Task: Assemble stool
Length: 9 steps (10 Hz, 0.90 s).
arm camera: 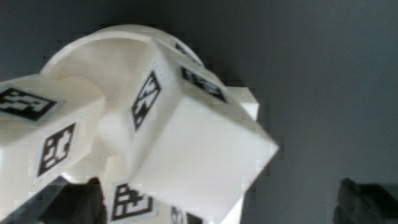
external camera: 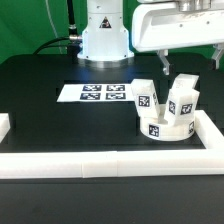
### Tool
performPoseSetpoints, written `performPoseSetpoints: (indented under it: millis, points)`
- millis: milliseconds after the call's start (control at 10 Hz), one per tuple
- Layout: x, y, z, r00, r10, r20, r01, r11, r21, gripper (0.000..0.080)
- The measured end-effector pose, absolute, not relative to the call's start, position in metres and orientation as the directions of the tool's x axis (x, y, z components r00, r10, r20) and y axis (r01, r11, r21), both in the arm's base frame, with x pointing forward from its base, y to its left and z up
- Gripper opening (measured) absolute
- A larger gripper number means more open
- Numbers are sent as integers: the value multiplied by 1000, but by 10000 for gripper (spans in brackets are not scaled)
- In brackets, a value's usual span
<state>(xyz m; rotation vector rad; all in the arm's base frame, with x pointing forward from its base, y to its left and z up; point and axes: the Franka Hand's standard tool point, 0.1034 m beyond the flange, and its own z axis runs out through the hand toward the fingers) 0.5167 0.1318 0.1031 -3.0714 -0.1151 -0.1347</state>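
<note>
The white round stool seat [external camera: 166, 128] lies near the exterior view's right, inside the corner of the rails. Two blocky tagged legs stand upright on it, one toward the exterior view's left [external camera: 145, 97] and one toward its right [external camera: 183, 99]. A third leg is behind the right one. My gripper [external camera: 166, 66] hangs just above the legs on the right. In the wrist view a tagged leg [arm camera: 187, 130] fills the picture close up. My gripper [arm camera: 219, 204] is open there, its dark fingertips [arm camera: 71, 203] wide apart, with the leg's end near one finger and a gap to the other.
The marker board [external camera: 103, 93] lies flat in the middle of the black table. A long white rail [external camera: 100, 163] runs along the front and another rail [external camera: 212, 130] along the exterior view's right. The robot base [external camera: 105, 35] stands at the back.
</note>
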Motion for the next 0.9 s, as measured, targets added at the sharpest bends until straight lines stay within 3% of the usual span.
performPoseSetpoints:
  millis: [500, 900]
  points:
    - [514, 127, 98, 898, 429, 100, 428, -903, 25, 649]
    - [511, 123, 93, 787, 613, 71, 609, -790, 64, 649]
